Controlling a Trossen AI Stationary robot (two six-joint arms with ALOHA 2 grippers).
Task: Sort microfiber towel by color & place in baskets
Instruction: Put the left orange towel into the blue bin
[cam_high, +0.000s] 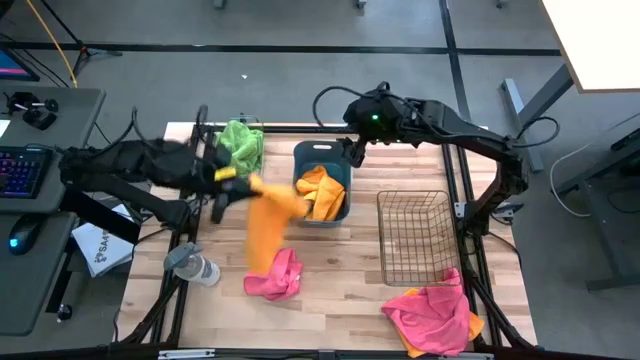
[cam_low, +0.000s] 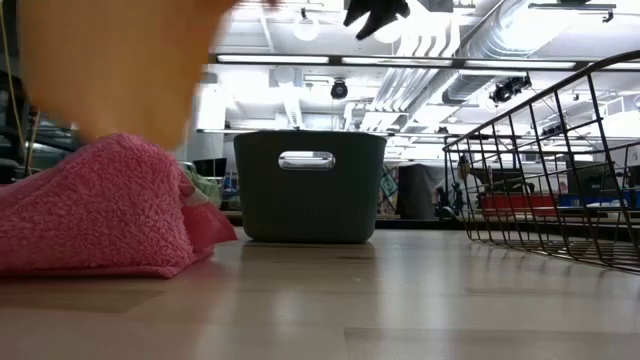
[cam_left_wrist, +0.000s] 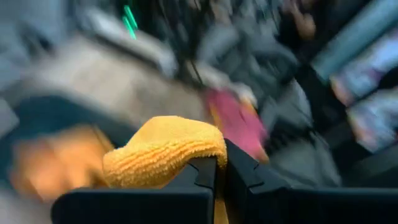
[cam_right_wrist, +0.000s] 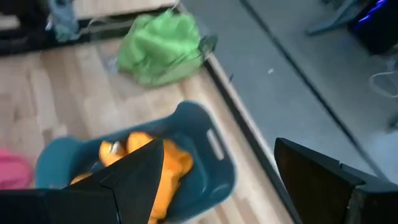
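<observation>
Left gripper (cam_high: 228, 181) clamped on an orange towel (cam_high: 268, 225), hanging beside the teal tub (cam_high: 322, 193) that holds more orange cloth; right gripper (cam_high: 352, 150), fingers apart, over the tub's far rim; wire basket (cam_high: 415, 236) empty alongside.

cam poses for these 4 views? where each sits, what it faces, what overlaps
High: overhead, straight down; both arms, left gripper carrying orange towel.
Low: table height, level; teal tub, wire basket.
Left wrist: past shut fingers pinching the orange towel.
Right wrist: past open fingers, down into the tub.
Shared: tub, in high, low, right wrist.
</observation>
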